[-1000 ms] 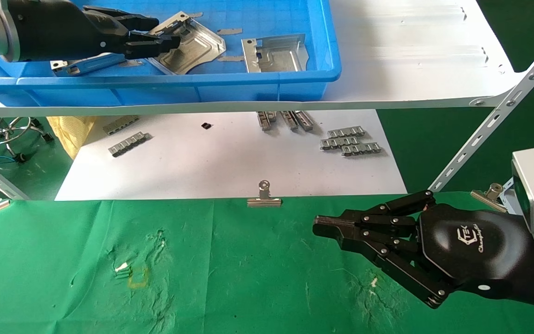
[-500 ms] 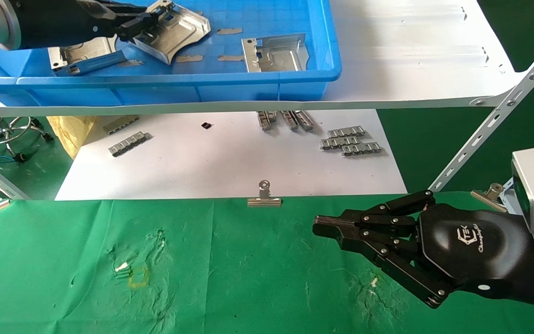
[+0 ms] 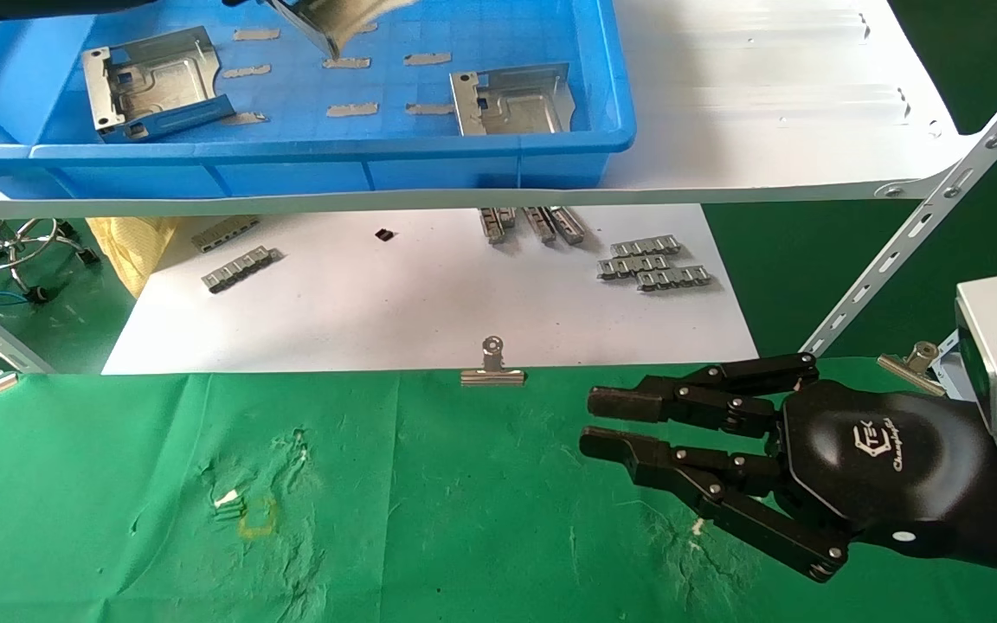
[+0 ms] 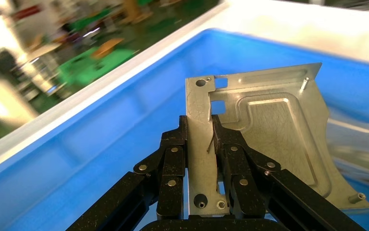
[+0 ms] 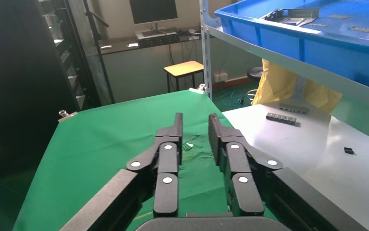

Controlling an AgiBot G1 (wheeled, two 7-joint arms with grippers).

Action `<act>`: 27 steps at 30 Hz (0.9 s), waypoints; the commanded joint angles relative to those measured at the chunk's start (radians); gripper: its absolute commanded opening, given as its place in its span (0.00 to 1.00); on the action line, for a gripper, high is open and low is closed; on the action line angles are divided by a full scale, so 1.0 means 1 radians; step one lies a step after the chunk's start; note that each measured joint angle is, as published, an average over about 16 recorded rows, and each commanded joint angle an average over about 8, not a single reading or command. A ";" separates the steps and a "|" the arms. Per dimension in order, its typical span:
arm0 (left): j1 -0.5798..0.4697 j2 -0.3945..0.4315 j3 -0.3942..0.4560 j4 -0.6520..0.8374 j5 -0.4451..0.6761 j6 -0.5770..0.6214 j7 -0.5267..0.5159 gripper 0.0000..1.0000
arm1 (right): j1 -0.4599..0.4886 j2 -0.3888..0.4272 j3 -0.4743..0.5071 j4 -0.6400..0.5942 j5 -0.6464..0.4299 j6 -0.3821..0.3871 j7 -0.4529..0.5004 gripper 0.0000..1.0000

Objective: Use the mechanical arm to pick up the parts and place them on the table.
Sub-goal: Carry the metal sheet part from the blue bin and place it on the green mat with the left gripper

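My left gripper [image 4: 199, 123] is shut on the folded edge of a silvery stamped part [image 4: 273, 125], holding it up over the blue bin [image 3: 291, 164]. In the head view only the lower corner of that part [image 3: 334, 22] shows at the top edge, and the left hand is almost out of view. Two more parts lie in the bin, one on the left [image 3: 157, 82] and one on the right [image 3: 511, 99]. My right gripper [image 3: 589, 424] hovers low over the green table [image 3: 421, 519], open and empty [image 5: 195, 120].
The bin stands on a white shelf [image 3: 767, 95] with a slanted metal brace [image 3: 923, 225] on the right. Below it, a white sheet [image 3: 421, 303] carries ridged grey strips [image 3: 654, 264]. A binder clip [image 3: 492, 368] grips the cloth's far edge. A yellow bag [image 3: 131, 242] is at the left.
The left gripper has lifted its part up toward the head view's top edge, uncovering the part lying at the bin's left. The right gripper's fingers have spread from shut to open.
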 commanded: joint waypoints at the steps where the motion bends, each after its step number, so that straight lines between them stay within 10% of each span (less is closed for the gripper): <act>1: -0.001 -0.014 -0.008 -0.013 -0.012 0.063 0.020 0.00 | 0.000 0.000 0.000 0.000 0.000 0.000 0.000 1.00; 9: 0.062 -0.073 -0.009 -0.101 -0.058 0.322 0.140 0.00 | 0.000 0.000 0.000 0.000 0.000 0.000 0.000 1.00; 27: 0.433 -0.420 0.189 -0.616 -0.389 0.311 0.292 0.00 | 0.000 0.000 0.000 0.000 0.000 0.000 0.000 1.00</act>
